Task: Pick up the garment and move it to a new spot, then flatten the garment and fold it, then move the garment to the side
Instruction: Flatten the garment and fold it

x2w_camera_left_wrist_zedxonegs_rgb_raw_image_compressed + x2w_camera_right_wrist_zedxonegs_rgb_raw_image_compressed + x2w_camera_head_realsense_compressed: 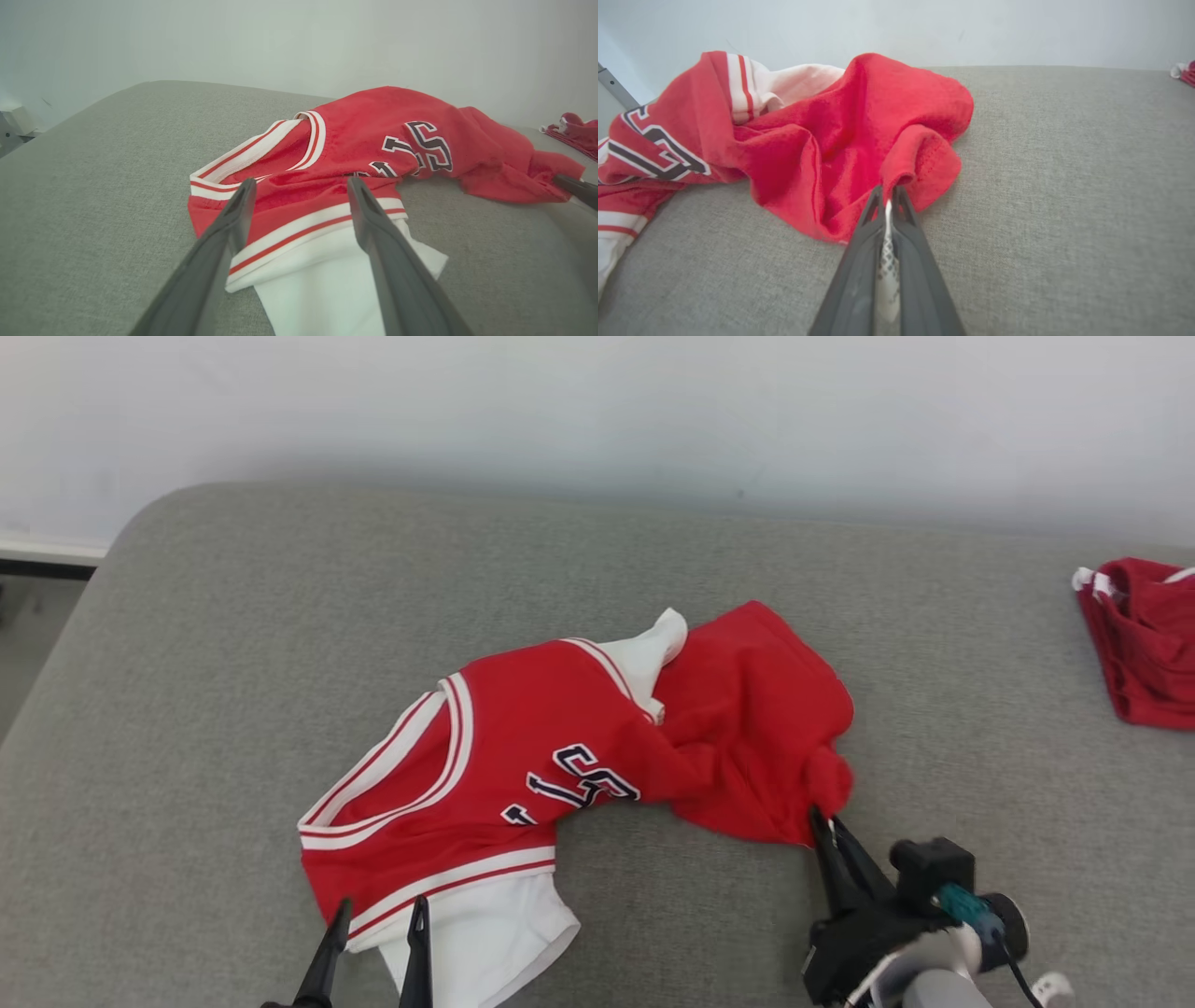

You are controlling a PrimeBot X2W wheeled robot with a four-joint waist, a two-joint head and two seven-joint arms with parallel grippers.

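Observation:
A crumpled red jersey, the garment [560, 747], with white trim and dark numbers lies on the grey cushion [233, 616]. My left gripper [378, 913] is open, its fingers astride the striped white-and-red edge near the garment's white panel [299, 186]. My right gripper [822, 821] is shut on the garment's red hem at its near right corner. In the right wrist view the closed fingertips [888, 192] pinch a fold of red cloth [859, 140]. The right gripper's tips [577, 185] also show in the left wrist view.
A second red cloth item [1144, 639] lies at the cushion's far right. A pale wall [597, 411] rises behind. The cushion's left edge drops to the floor [37, 616]. Bare grey cushion surrounds the garment.

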